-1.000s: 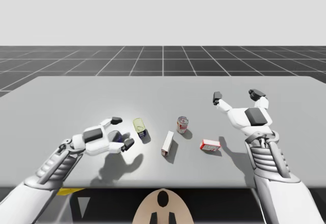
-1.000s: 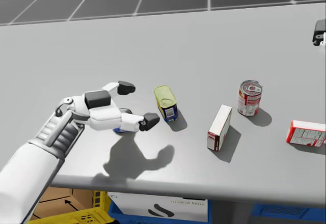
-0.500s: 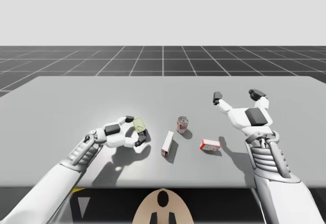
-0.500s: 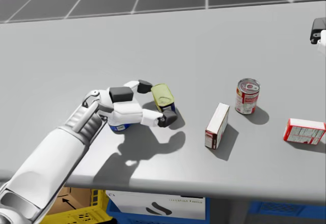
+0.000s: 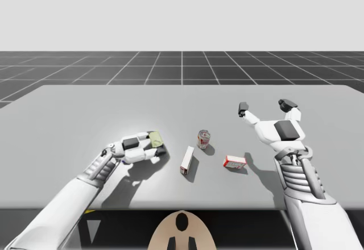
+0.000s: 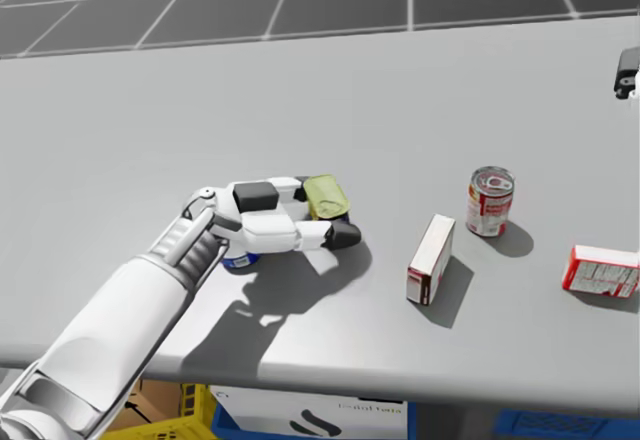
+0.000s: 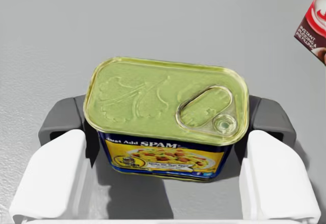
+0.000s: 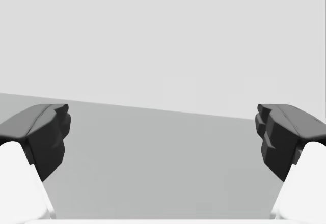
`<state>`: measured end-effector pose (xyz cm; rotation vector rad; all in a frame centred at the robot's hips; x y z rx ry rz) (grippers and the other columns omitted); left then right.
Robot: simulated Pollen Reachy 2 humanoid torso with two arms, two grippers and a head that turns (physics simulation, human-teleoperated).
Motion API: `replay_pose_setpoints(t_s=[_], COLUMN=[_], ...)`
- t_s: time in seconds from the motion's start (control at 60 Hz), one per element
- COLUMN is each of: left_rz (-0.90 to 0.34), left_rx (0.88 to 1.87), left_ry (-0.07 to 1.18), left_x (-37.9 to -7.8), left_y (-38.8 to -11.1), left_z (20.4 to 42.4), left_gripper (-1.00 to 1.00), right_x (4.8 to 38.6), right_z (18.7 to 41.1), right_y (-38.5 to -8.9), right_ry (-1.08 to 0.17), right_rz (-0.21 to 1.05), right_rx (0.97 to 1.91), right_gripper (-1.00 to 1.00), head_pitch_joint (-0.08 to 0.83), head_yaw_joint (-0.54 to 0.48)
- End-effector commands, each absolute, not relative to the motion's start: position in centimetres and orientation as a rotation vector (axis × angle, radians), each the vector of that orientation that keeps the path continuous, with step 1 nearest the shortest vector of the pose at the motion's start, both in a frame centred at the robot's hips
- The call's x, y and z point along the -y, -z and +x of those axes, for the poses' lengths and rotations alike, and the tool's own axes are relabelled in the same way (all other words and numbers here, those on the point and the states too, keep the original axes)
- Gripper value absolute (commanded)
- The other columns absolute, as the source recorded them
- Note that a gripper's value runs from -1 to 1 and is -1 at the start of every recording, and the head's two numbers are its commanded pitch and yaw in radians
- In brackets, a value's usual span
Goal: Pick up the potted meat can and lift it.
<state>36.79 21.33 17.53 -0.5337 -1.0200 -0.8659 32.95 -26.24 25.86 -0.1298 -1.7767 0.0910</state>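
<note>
Up close, my left gripper [image 7: 168, 119] had its jaws closed to the width of the potted meat can [image 7: 165, 99], one pad pressed on each side, the can standing on the table [image 7: 153, 15]. Farther off, my right gripper [image 8: 163, 132] hung wide open, holding nothing.

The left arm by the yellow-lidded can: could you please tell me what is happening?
My left gripper is shut on the blue rectangular potted meat can with a yellow-green lid, a finger on each short side. The can sits on the grey table, not yet lifted. My right gripper hangs open over the table's right side. A white-and-red box, a red round can and a flat red box stand nearby.
</note>
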Motion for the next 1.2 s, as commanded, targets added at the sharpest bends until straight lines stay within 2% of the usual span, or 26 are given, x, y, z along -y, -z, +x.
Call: replay_pose_setpoints(t_s=[0.017,0.167,0.3,0.55,0.65,1.0,1.117,1.2], left_rz=[-0.541,-0.525,-0.521,-0.491,-0.478,-0.363,-0.326,-0.294], left_rx=[1.012,1.020,1.026,1.055,1.117,1.421,1.539,1.630], left_ry=[0.890,0.908,0.915,0.908,0.908,0.923,0.889,0.797], left_x=[-21.1,-21.1,-21.1,-21.2,-21.4,-21.6,-21.7,-21.4], left_y=[-16.9,-16.8,-16.8,-17.3,-19.5,-30.9,-34.6,-37.6], left_z=[36.4,36.0,35.8,35.7,35.4,33.2,32.4,31.8], left_gripper=[1.00,1.00,1.00,1.00,1.00,1.00,1.00,1.00], right_x=[26.3,26.3,26.4,26.5,26.5,26.6,26.6,26.5], right_z=[32.9,33.0,33.0,33.2,33.3,33.4,33.4,33.4], right_y=[-25.9,-25.9,-25.9,-25.8,-25.7,-25.5,-25.5,-25.4], right_ry=[-0.092,-0.091,-0.089,-0.094,-0.099,-0.127,-0.129,-0.154], right_rz=[-0.131,-0.135,-0.138,-0.149,-0.156,-0.202,-0.203,-0.205], right_rx=[1.779,1.778,1.775,1.776,1.774,1.761,1.756,1.761], right_gripper=[-1.00,-1.00,-1.00,-1.00,-1.00,-1.00,-1.00,-1.00], head_pitch_joint=[0.607,0.458,0.363,0.295,0.293,0.273,0.266,0.257], head_yaw_joint=[0.20,0.19,0.20,0.21,0.21,0.22,0.22,0.22])
